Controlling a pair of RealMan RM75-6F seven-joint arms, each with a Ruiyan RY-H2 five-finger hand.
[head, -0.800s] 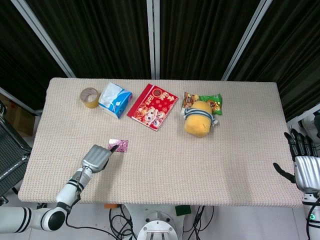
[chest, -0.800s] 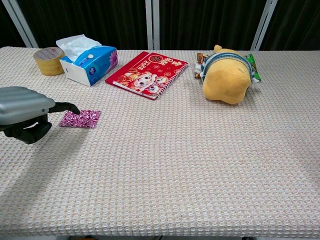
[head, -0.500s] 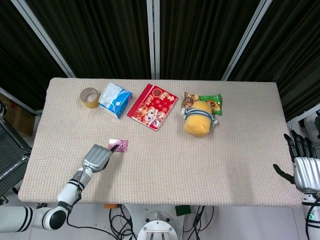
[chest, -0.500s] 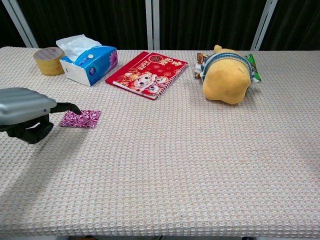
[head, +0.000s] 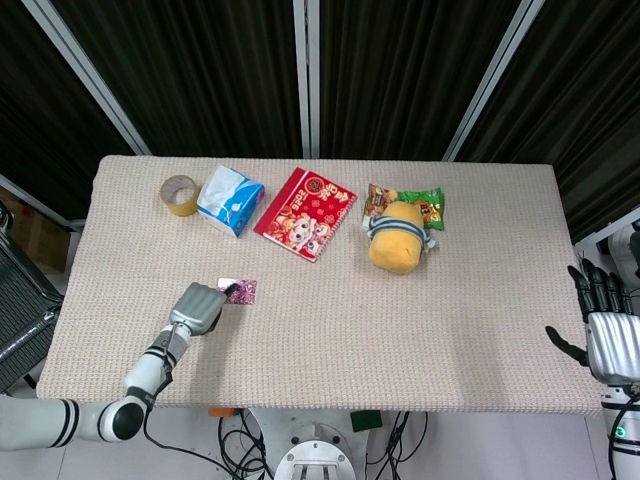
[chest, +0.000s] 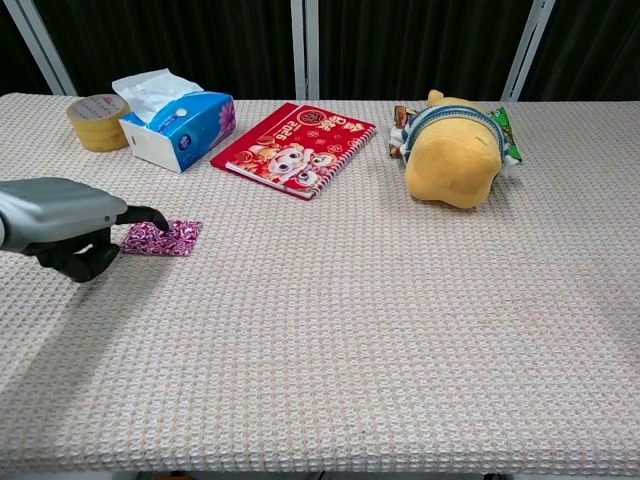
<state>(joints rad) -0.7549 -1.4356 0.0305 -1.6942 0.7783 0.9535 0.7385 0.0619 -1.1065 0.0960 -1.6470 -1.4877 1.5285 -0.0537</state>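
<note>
The left hand (chest: 65, 225) is seen low over the table (chest: 400, 330), at its front left part. One dark fingertip (chest: 155, 217) is stretched forward and is laid on the near edge of a small pink patterned packet (chest: 165, 238), while the other fingers are curled under the silver back of the hand. Nothing is gripped by this hand; the packet is only touched. The packet lies flat on the woven cloth, well apart from the other things.

Farther back, a blue tissue box (head: 230, 199) is placed, with a roll of brown tape (head: 180, 194) just beside it on the left. A red picture book (head: 305, 213) lies next to the box on the other side. A yellow plush toy (head: 396, 237) is found near the middle, resting partly on a green snack bag (head: 425, 204).

The right hand (head: 605, 330) is held off the right edge of the table, with its fingers spread and nothing in it.
</note>
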